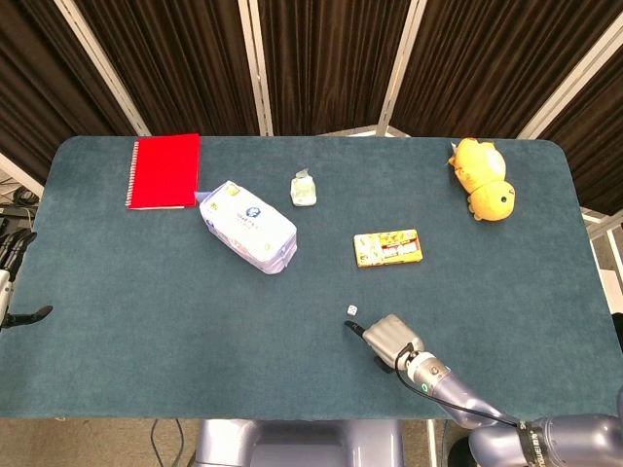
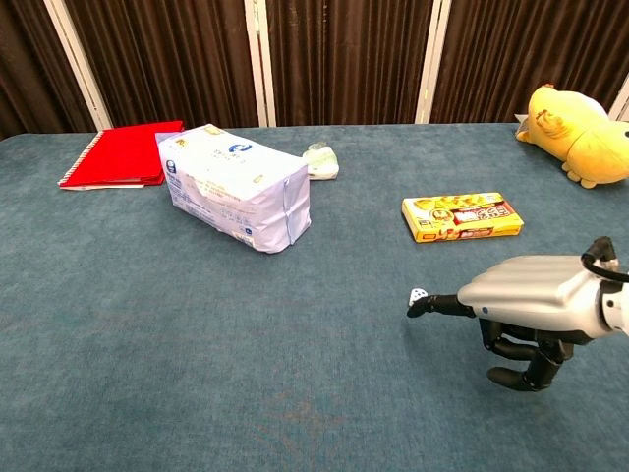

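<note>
My right hand (image 1: pixel 391 340) is down at the cloth, palm down over the near middle of the blue-green table (image 1: pixel 146 292). In the chest view the right hand (image 2: pixel 536 300) has one digit stretched left and the other fingers (image 2: pixel 521 359) curled under the palm, holding nothing. A tiny white die (image 1: pixel 351 309) lies on the cloth just beyond that stretched tip; the die (image 2: pixel 418 293) looks close to touching it. At the left edge of the head view, off the table, part of my left hand (image 1: pixel 27 314) shows; its dark fingers are spread open, one reaching over the table edge.
A yellow and red flat box (image 1: pixel 387 248) lies behind the right hand. A white-blue soft pack (image 1: pixel 248 227) sits left of centre, with a small pale packet (image 1: pixel 305 188) behind it. A red notebook (image 1: pixel 164 171) lies far left, a yellow plush toy (image 1: pixel 483 179) far right.
</note>
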Tool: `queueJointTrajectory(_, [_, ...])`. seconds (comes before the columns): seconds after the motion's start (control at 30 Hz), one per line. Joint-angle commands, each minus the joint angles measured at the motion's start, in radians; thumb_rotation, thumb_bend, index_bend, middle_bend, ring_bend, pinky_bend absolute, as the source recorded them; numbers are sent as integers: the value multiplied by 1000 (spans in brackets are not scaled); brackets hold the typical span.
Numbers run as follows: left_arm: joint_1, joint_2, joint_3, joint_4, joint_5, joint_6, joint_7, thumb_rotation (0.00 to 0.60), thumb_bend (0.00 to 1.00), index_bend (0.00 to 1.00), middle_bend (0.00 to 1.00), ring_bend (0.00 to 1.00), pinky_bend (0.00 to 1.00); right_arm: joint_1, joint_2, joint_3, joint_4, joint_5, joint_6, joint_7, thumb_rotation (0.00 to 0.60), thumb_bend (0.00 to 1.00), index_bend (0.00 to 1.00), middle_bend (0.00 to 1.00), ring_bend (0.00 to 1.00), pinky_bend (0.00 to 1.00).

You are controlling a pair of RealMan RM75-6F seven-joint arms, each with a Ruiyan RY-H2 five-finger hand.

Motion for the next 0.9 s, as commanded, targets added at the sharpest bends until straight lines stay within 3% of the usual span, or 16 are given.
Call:
queueJointTrajectory(0.03, [0, 0, 0, 1, 0, 0, 0, 600, 0, 0, 0, 0, 0, -9, 18, -3, -28, -34, 21, 12, 600, 484, 0, 869, 849, 1000])
queueJointTrajectory(0.23, [3, 0, 0, 1, 3, 6, -1, 600, 0, 0, 0, 0, 0, -71, 122, -8, -121, -187, 146, 56, 600, 484, 0, 869, 849, 1000])
queueJointTrajectory(0.37, [15, -2, 6, -4, 17, 27, 3, 600, 0, 0, 0, 0, 0, -184, 199, -37, -126, -404, 358, 126, 600, 455, 0, 866, 848, 995])
queueJointTrajectory(0.47, [29, -2, 14, -7, 28, 47, 5, 600, 0, 0, 0, 0, 0, -273, 222, -59, -72, -535, 519, 218, 600, 417, 0, 817, 808, 913])
queueJointTrajectory(0.57, [48, -3, 26, -10, 42, 71, 2, 600, 0, 0, 0, 0, 0, -368, 221, -78, 23, -623, 676, 340, 600, 211, 0, 627, 610, 657])
queueJointTrajectory(0.63, [59, -4, 34, -12, 55, 85, 2, 600, 0, 0, 0, 0, 0, -425, 211, -81, 90, -638, 753, 412, 600, 32, 0, 371, 315, 350])
queueJointTrajectory(0.67, [62, -4, 37, -13, 59, 90, 2, 600, 0, 0, 0, 0, 0, -443, 206, -80, 112, -639, 774, 436, 600, 1, 0, 234, 163, 200])
queueJointTrajectory(0.73, [72, -7, 45, -16, 72, 104, 6, 600, 0, 0, 0, 0, 0, -481, 197, -74, 151, -626, 809, 477, 600, 0, 0, 62, 19, 39])
queueJointTrajectory(0.8, [80, -10, 51, -16, 82, 115, 8, 600, 0, 0, 0, 0, 0, -508, 196, -66, 172, -607, 831, 485, 600, 0, 0, 2, 0, 0])
queueJointTrajectory(0.9, [90, -15, 59, -14, 93, 126, 15, 600, 0, 0, 0, 0, 0, -539, 201, -54, 195, -583, 845, 477, 600, 0, 0, 0, 0, 0])
